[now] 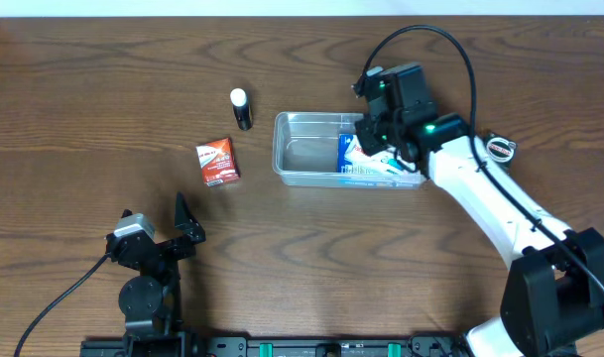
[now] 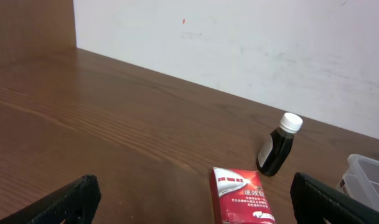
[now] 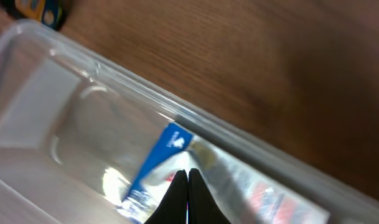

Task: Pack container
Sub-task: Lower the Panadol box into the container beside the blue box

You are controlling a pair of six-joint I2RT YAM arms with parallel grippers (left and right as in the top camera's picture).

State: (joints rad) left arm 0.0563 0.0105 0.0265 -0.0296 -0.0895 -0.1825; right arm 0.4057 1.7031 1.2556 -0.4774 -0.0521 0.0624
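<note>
The right gripper [image 3: 188, 180] is pressed together, empty, its tips poised over a blue box [image 3: 153, 160] lying inside the container [image 1: 279, 149], which is placed mid-table. A red box [image 1: 218, 162] and a bottle [image 1: 242, 109] are seen to its left. The left gripper [image 1: 155, 220] is spread wide.

One clear container [image 1: 279, 149] stood on the surface [image 1: 83, 99]. There were two small boxes. One was a red box [image 1: 218, 162] lying on the wood, and the other a blue-and-white box [image 1: 364, 166] inside the container. There was one dark bottle [image 1: 242, 111], with a single white cap. Two arms were in view, each with one end effector: the left end effector [image 1: 156, 222] and the right end effector [image 1: 379, 149]. One small square object [image 1: 500, 148] sat beside the right arm, but its kind could not be told.
</note>
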